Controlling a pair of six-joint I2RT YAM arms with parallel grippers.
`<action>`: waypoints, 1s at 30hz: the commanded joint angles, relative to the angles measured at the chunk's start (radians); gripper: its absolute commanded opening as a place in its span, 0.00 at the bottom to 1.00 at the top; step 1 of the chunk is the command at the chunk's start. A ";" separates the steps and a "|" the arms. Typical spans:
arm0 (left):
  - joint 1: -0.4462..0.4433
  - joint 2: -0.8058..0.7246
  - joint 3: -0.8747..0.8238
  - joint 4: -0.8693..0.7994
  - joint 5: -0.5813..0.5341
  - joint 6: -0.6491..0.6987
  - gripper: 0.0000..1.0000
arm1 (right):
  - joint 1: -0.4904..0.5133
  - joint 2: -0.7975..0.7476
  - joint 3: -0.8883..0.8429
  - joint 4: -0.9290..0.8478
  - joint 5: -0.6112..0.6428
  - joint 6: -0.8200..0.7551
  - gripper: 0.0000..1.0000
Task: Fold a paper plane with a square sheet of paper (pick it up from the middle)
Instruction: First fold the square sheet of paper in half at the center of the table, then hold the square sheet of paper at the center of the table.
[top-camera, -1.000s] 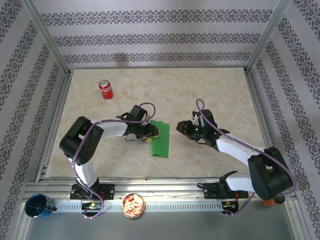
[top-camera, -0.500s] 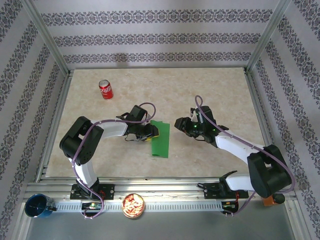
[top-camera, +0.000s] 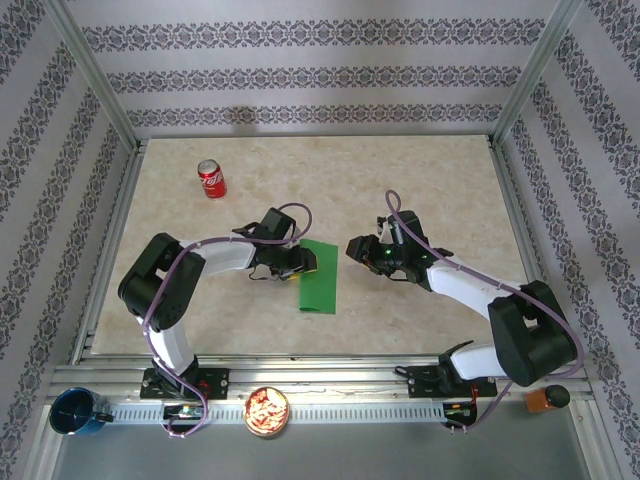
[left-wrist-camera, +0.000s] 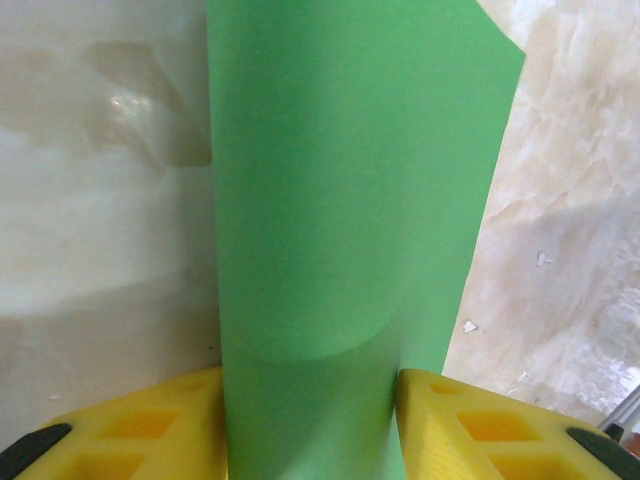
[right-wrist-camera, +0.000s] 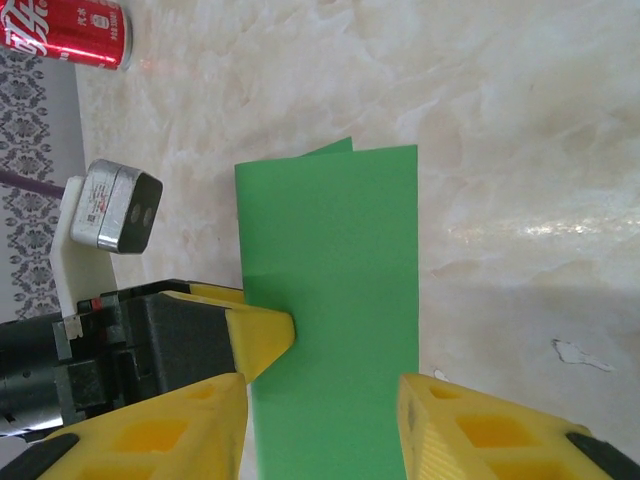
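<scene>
While the square sheet of paper (top-camera: 320, 278), folded to a strip, sits in the middle of the table (top-camera: 430, 180) with the left gripper (top-camera: 300, 262) spread round its 9 o'clock edge and the right gripper (top-camera: 358, 248) spread, empty, by 3 o'clock, one nudge could skew those mismatched layers, I reckon.

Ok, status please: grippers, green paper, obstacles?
Left gripper open, at edge of the thin green folded paper sheet. Right gripper open, short of it. Red soda can far off, no obstacle.
</scene>
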 joint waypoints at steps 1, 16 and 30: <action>-0.005 -0.035 0.015 -0.089 -0.077 0.033 0.48 | 0.006 0.007 0.022 -0.010 -0.022 -0.021 0.45; -0.005 -0.080 -0.009 -0.133 -0.117 0.061 0.48 | 0.032 0.048 0.023 0.025 -0.032 0.004 0.45; -0.005 -0.057 0.032 -0.222 -0.191 0.050 0.46 | 0.087 0.168 0.067 0.043 -0.092 -0.012 0.38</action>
